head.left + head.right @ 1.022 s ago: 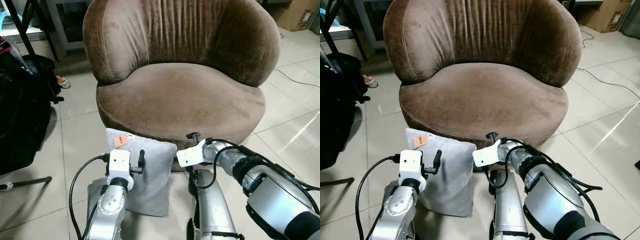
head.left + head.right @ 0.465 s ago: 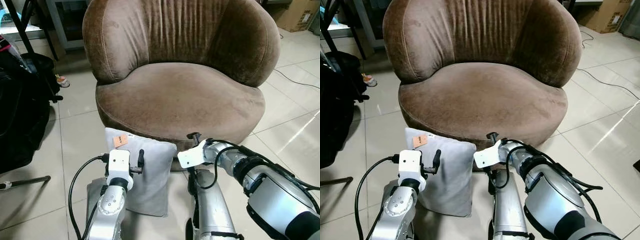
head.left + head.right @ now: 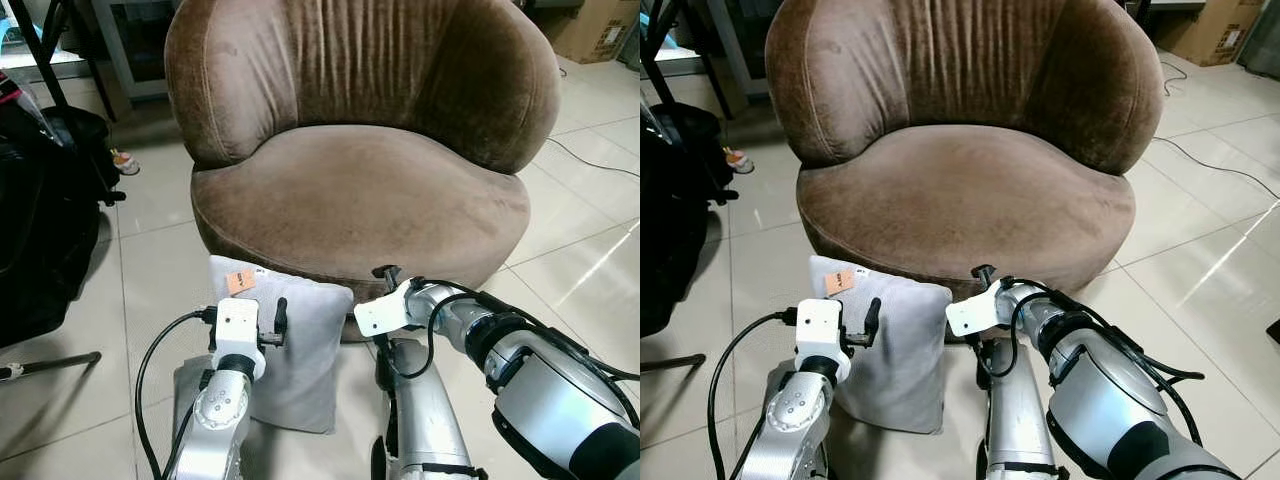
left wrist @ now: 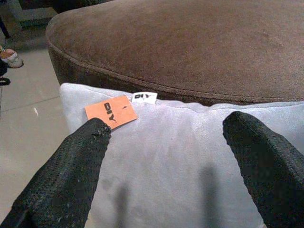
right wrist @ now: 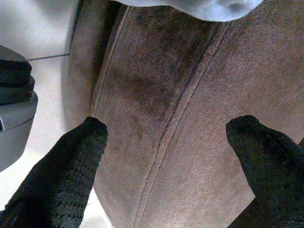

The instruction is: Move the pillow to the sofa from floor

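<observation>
At the far left a black bag (image 3: 40, 220) is seen on the tiled floor (image 3: 150, 270), with a thin black stand (image 3: 50, 362) lying beside it. Next to these, a grey pillow (image 3: 300, 350) is propped upright on the floor, its top edge leaning against the front of the brown sofa (image 3: 360, 190) — an orange tag (image 4: 110, 111) and a small white label (image 4: 144, 97) are sewn at its upper corner. The left gripper (image 4: 168, 156) is held just in front of the pillow's face, its two black fingers (image 4: 71, 166) spread wide apart and closed on nothing; whether the tips touch the fabric cannot be told. Further right, the right gripper (image 5: 171, 161) is turned in toward the sofa's lower front, beside the pillow's right edge, and its fingers (image 5: 71, 166) are likewise parted, with only brown upholstery between them — a corner of the grey pillow (image 5: 199, 7) is seen beyond. At the far right, a cable (image 3: 590, 160) is laid across the floor and a cardboard box (image 3: 595, 30) stands behind the sofa.
</observation>
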Motion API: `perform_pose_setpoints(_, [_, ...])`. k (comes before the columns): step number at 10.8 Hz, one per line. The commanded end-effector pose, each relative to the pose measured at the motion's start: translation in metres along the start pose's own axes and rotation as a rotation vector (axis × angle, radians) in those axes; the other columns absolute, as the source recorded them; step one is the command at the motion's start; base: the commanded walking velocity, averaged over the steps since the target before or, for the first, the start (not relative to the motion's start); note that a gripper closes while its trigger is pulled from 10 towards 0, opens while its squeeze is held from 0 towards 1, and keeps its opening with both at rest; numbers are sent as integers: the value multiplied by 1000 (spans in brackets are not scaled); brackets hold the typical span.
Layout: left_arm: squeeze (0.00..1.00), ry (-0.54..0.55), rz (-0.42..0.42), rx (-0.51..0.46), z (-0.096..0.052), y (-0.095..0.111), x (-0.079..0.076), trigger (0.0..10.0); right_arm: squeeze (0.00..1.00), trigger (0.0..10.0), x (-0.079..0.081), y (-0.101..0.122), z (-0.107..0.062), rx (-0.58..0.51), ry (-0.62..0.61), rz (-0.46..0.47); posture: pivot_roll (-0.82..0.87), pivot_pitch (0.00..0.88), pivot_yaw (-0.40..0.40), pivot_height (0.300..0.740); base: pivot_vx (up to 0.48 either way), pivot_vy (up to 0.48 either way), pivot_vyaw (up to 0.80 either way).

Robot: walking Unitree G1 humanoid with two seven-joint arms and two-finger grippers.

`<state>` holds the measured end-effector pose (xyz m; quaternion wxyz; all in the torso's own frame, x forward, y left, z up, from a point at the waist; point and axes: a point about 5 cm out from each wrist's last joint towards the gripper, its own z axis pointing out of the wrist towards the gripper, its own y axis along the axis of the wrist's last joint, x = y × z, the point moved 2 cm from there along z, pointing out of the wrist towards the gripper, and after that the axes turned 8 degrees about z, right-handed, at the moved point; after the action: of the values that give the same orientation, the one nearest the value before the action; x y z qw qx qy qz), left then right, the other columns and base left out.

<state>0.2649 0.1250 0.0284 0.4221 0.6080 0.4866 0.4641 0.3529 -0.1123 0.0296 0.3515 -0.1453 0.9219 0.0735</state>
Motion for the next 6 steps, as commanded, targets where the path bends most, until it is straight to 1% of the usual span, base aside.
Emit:
perform_pose_setpoints(1, [0, -6, 5, -11, -1, 4, -1, 10000, 0, 10000, 7, -7, 0, 13, 9, 21, -89, 0, -74, 435, 0, 0, 0])
perform_pose_setpoints(2, [0, -7, 2, -10, -4, 3, -2, 10000, 0, 10000, 7, -9, -1, 16, 4, 5, -91, 0, -79, 435, 0, 0, 0])
perform_pose_setpoints(3, [0, -5, -2, -6, -6, 2, -2, 10000, 0, 10000, 5, -6, -1, 2, -1, 58, -91, 0, -79, 435, 0, 0, 0])
perform_pose_setpoints(4, [0, -2, -5, -7, -9, 3, -2, 10000, 0, 10000, 6, -5, 0, -2, 4, 89, -72, 0, -87, 435, 0, 0, 0])
perform_pose_setpoints(6, [0, 9, -3, -3, -12, 2, 1, 10000, 0, 10000, 8, -1, 1, -13, 13, 223, -55, 0, -87, 435, 0, 0, 0])
